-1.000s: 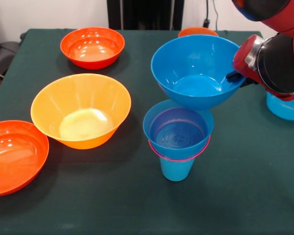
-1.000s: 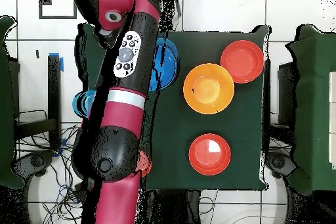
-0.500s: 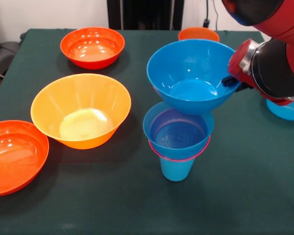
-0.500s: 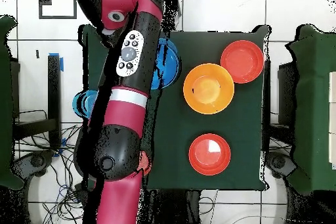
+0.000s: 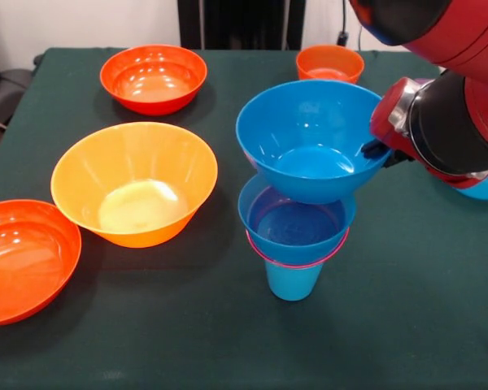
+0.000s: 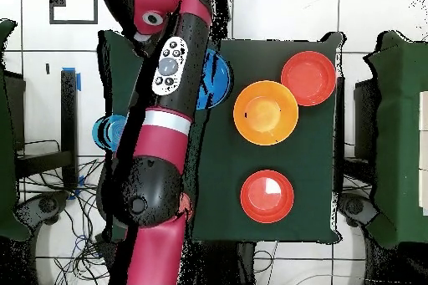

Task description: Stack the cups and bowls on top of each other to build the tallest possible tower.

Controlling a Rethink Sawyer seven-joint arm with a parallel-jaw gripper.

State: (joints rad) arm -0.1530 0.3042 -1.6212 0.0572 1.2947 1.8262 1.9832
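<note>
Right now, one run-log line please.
gripper: shut on large blue bowl | position: above tower | not yet seated

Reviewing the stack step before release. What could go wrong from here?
1. The big blue bowl, held at its rim by the gripper, sits off-centre above the small blue bowl; released now, it may seat tilted or slide off.
2. The stack rests on one narrow cup; a sideways push could topple it.
3. If it falls, the yellow bowl is close by.
</note>
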